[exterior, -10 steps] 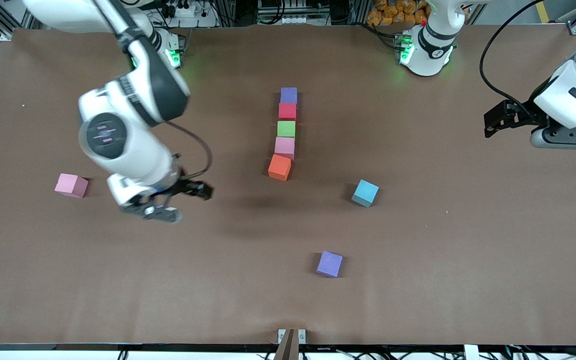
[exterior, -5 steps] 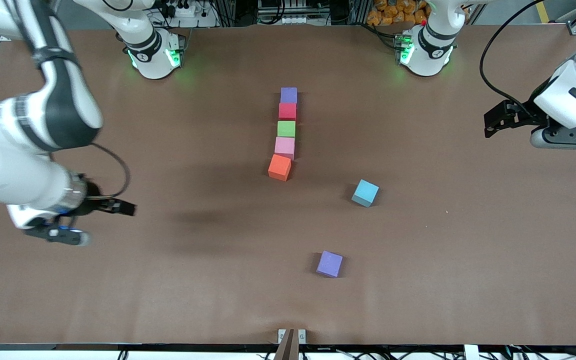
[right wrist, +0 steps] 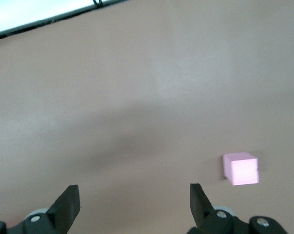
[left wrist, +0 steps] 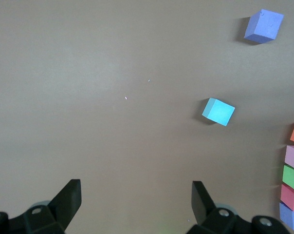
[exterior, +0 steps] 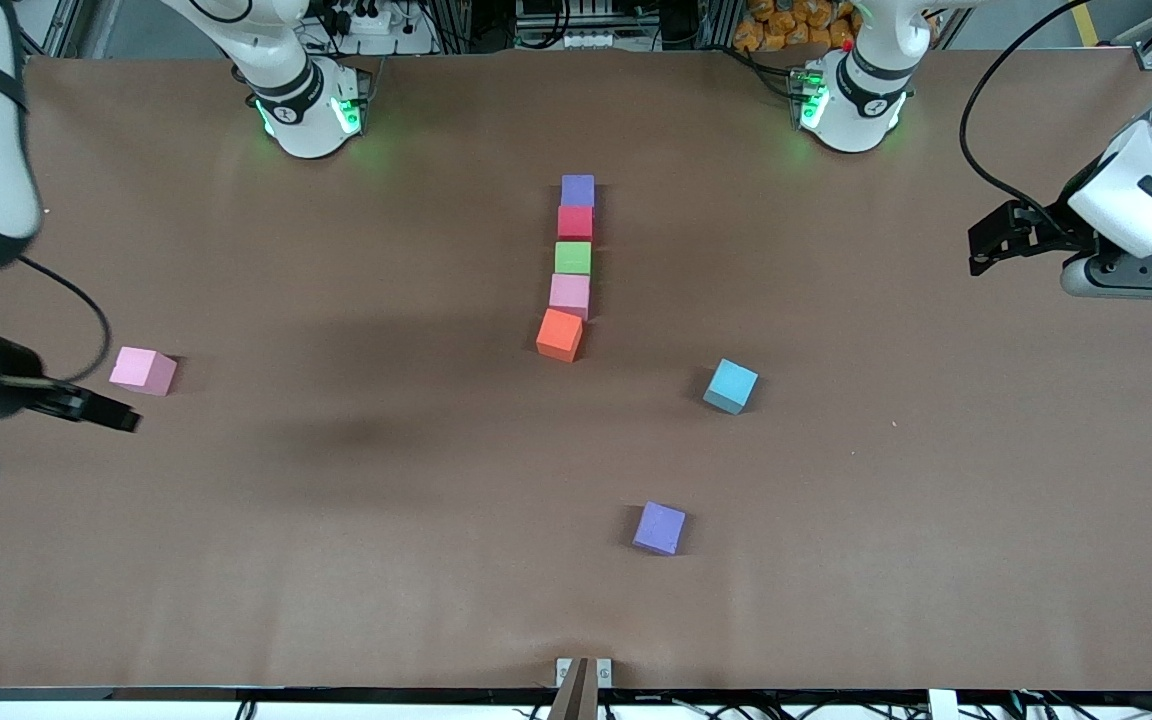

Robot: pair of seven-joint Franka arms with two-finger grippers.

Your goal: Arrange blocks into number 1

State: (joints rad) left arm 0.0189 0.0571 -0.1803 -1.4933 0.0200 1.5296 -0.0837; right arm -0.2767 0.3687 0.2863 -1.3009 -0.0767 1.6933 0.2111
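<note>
Five blocks form a straight column mid-table: purple point(exterior: 577, 189), red point(exterior: 575, 222), green point(exterior: 572, 257), pink point(exterior: 569, 294) and orange point(exterior: 559, 334), the orange one slightly skewed. A light blue block point(exterior: 731, 385) and a second purple block point(exterior: 659, 527) lie loose, nearer the front camera. Another pink block point(exterior: 143, 370) sits toward the right arm's end. My right gripper point(right wrist: 132, 192) hangs open and empty over bare table beside that pink block point(right wrist: 241, 168). My left gripper point(left wrist: 136, 187) waits open and empty over its own end; its wrist view shows the light blue block point(left wrist: 218, 111).
The brown table point(exterior: 336, 550) carries only the blocks. Both arm bases stand along its edge farthest from the front camera. A small bracket point(exterior: 582, 672) sits at the edge nearest that camera.
My right arm has swung from beside the column out to its own end of the table, uncovering the loose pink block. The left arm and all blocks stayed put.
</note>
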